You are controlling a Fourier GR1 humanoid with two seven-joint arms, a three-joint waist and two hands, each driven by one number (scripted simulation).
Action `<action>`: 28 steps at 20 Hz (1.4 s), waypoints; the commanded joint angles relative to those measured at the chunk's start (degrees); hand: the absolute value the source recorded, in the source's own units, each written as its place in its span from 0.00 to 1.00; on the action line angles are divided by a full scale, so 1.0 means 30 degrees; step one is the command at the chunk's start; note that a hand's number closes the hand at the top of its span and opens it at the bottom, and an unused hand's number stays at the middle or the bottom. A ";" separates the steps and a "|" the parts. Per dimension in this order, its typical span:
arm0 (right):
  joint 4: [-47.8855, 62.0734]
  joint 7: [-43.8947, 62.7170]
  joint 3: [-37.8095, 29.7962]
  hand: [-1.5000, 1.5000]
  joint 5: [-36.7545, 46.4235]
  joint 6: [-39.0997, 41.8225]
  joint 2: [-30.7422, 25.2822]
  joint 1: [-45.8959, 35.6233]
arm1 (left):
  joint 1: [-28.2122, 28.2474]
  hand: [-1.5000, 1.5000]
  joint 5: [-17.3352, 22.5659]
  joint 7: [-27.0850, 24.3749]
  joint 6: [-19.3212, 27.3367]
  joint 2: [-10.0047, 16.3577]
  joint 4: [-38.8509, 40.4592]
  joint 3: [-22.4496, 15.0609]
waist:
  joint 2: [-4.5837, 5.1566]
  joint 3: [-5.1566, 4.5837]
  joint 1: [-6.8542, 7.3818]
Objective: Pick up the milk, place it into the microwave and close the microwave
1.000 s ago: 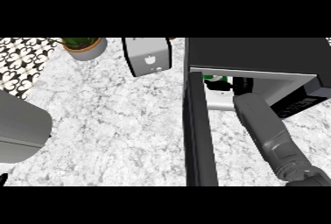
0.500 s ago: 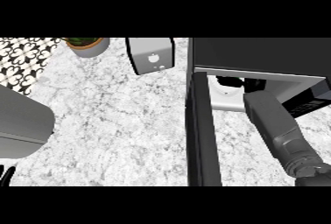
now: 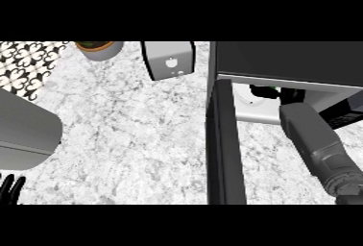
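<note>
The black microwave [image 3: 284, 57] stands at the upper right, and its open door [image 3: 225, 144] shows edge-on, running toward me. My right forearm reaches into the cavity. My right hand [image 3: 291, 94] sits just under the microwave's top edge, curled on the milk [image 3: 263, 90]. Only a small green and white bit of the milk shows beside the hand, above the white floor of the cavity. My left hand [image 3: 10, 185] rests at the lower left edge with its fingers up, open and holding nothing.
A grey appliance with an apple mark [image 3: 170, 58] stands at the back, left of the microwave. A potted plant [image 3: 98, 48] and a patterned wall [image 3: 28, 62] are at the far left. A large grey rounded body [image 3: 25, 129] fills the left edge of the marble counter [image 3: 135, 134].
My right forearm has shifted to the right in the microwave's opening, and the milk has gone along with the hand. The left hand's fingers have come into view at the lower left.
</note>
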 commanded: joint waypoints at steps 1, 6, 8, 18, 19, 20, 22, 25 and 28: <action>0.0491 0.0156 0.0200 1.00 0.0364 -0.0815 -0.0284 -0.0037 | -0.0416 0.00 0.0159 0.0547 0.0202 0.0046 0.0107 0.0045 | 0.0074 0.0033 0.0094; 0.0822 -0.0123 0.0994 0.00 0.1228 -0.0954 0.0354 0.0189 | -0.0578 0.00 -0.0118 0.0308 -0.0038 0.0228 0.0691 0.0107 | 0.0092 0.0031 0.0318; 0.0833 0.0183 0.1047 0.00 0.1322 -0.1170 0.0152 -0.0093 | -0.0950 0.00 -0.0254 -0.0149 -0.0061 0.0242 0.1075 0.0231 | 0.0219 0.0030 0.0571; 0.0341 0.0323 0.1030 0.00 0.1522 -0.1956 0.0760 -0.0782 | -0.2032 0.00 -0.0275 0.0058 0.0047 0.0653 0.1625 0.0610 | 0.0175 0.0037 0.0490; 0.0561 0.0464 0.1127 0.00 0.1631 -0.1678 0.0854 -0.0729 | -0.2108 0.00 -0.0405 -0.0160 -0.0062 0.0578 0.2142 0.0514 | 0.0094 0.0012 0.0305; 0.0535 0.0349 0.1197 0.00 0.1721 -0.2276 0.1368 -0.0652 | -0.1877 0.00 -0.0493 -0.0153 0.0034 0.0256 0.1709 0.0212 | 0.0064 0.0024 0.0403; 0.0568 0.0337 0.1164 0.00 0.1713 -0.1437 0.0883 -0.0590 | -0.2179 0.00 -0.0471 0.0290 0.0163 0.0393 0.1980 0.0270 | 0.0144 0.0035 0.0295; 0.0763 0.0349 0.1303 0.00 0.1884 -0.1833 0.1702 -0.0384 | -0.2221 0.00 -0.0515 0.0085 -0.0011 0.0358 0.2050 0.0188 | -0.0001 0.0019 0.0177; 0.0454 0.0266 0.1133 0.00 0.1748 -0.0997 0.1135 -0.0709 | -0.2241 0.00 -0.0270 0.0337 0.0013 0.0267 0.1801 0.0158 | -0.0024 0.0034 0.0099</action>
